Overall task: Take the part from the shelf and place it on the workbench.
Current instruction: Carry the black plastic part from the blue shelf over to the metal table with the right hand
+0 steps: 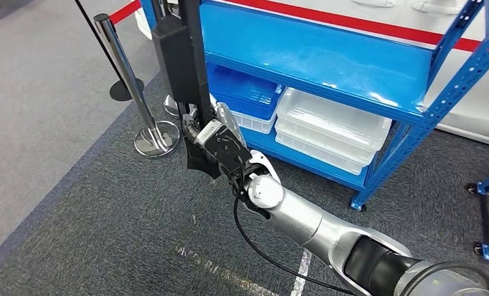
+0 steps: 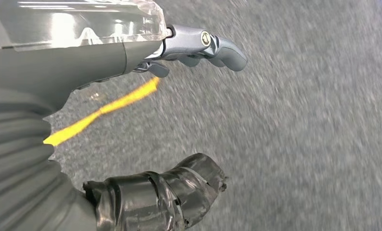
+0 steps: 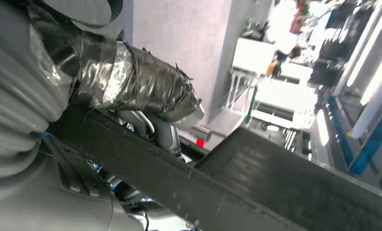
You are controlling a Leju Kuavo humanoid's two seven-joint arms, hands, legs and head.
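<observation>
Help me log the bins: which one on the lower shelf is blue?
The bin nearest the right hand is blue; the stacked bins beside it are clear white.

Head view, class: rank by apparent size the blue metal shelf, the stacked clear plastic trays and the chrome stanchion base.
1. Blue metal shelf, clearly largest.
2. Stacked clear plastic trays.
3. Chrome stanchion base, smallest.

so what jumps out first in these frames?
The long black part, standing upright in the right hand in front of the blue shelf, in the head view's centre. Behind it, clear plastic trays are stacked on the lower shelf level, and a chrome stanchion stands on the carpet to the left. The left hand hangs over grey carpet, holding nothing.
</observation>
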